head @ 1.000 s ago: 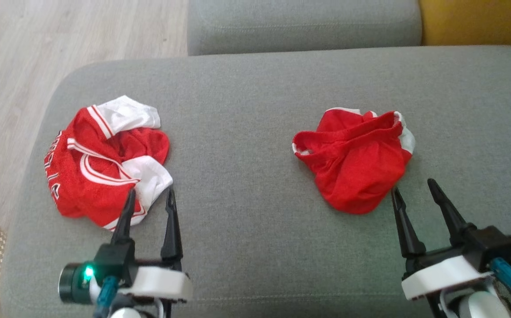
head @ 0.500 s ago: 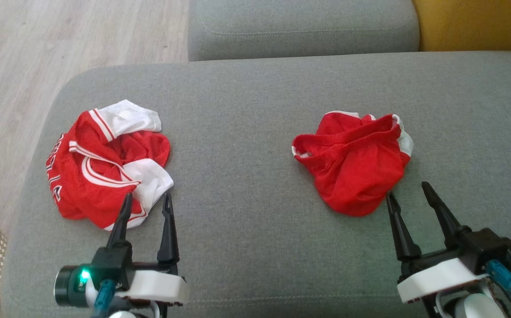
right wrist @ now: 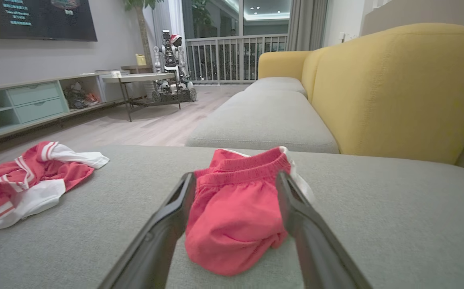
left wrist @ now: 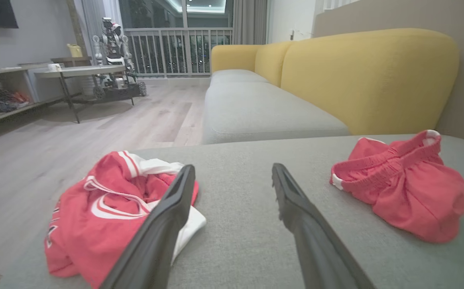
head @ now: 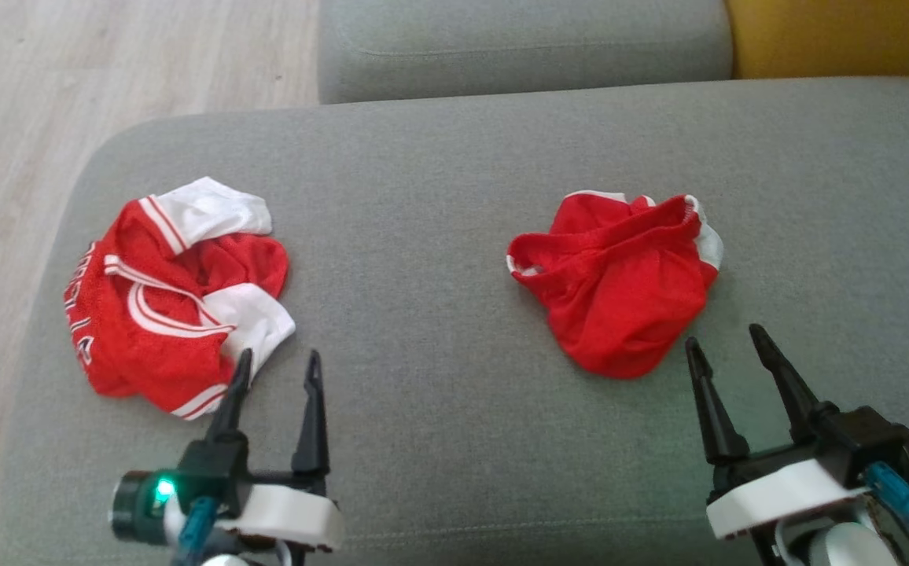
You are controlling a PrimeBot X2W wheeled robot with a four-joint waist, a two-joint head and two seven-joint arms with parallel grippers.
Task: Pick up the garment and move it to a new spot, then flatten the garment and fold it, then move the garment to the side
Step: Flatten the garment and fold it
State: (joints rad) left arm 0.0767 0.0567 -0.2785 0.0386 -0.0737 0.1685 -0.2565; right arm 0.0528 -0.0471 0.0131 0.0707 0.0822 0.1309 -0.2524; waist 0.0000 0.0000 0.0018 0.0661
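Garment is an ambiguous word here. Two red pieces lie crumpled on the grey sofa seat (head: 439, 196), well apart: a red-and-white jersey (head: 148, 338) toward the robot's left, near the seat's rounded edge, and a pair of red shorts (head: 620, 299) toward its right. That is the first risk, since each arm could go for its own piece.

The left jaws stand released at the jersey's near white hem; I cannot tell whether they touch it. The right jaws are released too, just short of the shorts, and frame them in the right wrist view. Neither holds anything.

A pinch on a loose outer fold would likely lift one layer only and leave the bundle twisted, which would make flattening harder. Dragged leftward, the jersey could slide off the seat onto the floor (head: 30, 79).

The shorts are bunched into a rounded heap, with the elastic waistband uppermost and gaping and white trim at the sides. The jersey is wadded, with its striped edging looping across the top. Both look thin and limp.
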